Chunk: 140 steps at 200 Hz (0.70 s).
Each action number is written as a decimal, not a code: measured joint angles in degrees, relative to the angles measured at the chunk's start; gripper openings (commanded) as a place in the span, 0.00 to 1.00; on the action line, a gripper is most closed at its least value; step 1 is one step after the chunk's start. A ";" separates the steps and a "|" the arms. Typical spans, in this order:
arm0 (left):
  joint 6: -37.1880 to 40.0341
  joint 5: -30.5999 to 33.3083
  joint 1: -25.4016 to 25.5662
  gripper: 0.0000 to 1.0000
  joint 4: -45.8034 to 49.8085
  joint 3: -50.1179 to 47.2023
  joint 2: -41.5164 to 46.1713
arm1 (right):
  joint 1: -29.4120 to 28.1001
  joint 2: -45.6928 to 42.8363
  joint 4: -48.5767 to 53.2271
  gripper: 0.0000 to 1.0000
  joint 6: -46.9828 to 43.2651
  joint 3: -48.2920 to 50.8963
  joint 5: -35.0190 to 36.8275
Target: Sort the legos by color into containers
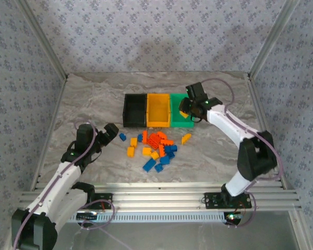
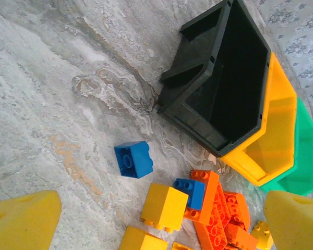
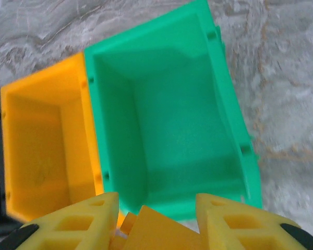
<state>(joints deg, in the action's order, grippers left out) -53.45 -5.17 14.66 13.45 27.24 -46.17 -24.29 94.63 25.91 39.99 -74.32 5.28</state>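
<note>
From overhead, the three bins stand in a joined row near the middle of the marbled table [image 1: 94, 99]. The black bin [image 1: 134, 110] is at the nine o'clock end, the yellow-orange bin [image 1: 158, 109] is in the middle and the green bin [image 1: 178, 123] is at the three o'clock end. The right gripper [image 1: 188, 110] hangs over the green bin's three o'clock side, fingers clamped on a yellow-orange brick [image 1: 183, 113]. Its wrist camera looks down past that brick [image 3: 159, 234], which is wedged between the two yellow fingers [image 3: 78, 221]. Below them is the green bin [image 3: 167, 120], with the yellow-orange bin [image 3: 41, 156] touching it at nine o'clock.

The pile of legos [image 1: 156, 148] lies loose on the table at six o'clock from the bins, with blue, orange and yellow bricks mixed together.

The left gripper [image 1: 112, 131] hovers above the table at nine o'clock from the pile, fingers spread wide with nothing between them. Its own camera shows a lone blue brick [image 2: 133, 159] on the table, apart from the black bin [image 2: 219, 78] at its one o'clock. A yellow brick [image 2: 164, 205] lies near it at five o'clock, beside the orange bricks [image 2: 219, 213]
</note>
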 measured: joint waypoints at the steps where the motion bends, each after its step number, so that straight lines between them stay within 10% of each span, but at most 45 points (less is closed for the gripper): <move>1: 0.00 0.02 0.00 1.00 0.04 0.00 0.00 | 0.04 0.24 0.00 0.32 -0.02 -0.17 -0.02; 37: 1.33 0.55 0.00 0.99 2.16 0.00 -0.98 | 1.14 10.80 0.13 0.36 -1.07 -7.61 1.29; 82: 3.54 0.52 0.00 0.97 2.45 0.00 -4.28 | 1.16 17.90 1.88 0.68 -1.97 -14.58 1.79; 140: 7.02 1.16 1.25 0.89 1.68 1.16 -12.59 | 0.79 11.93 0.68 0.71 -2.32 -10.12 2.05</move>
<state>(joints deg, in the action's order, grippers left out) -46.44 -4.01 15.90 15.14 28.40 -58.76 -23.51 106.56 26.59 37.67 -84.44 7.33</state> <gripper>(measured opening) 0.907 0.707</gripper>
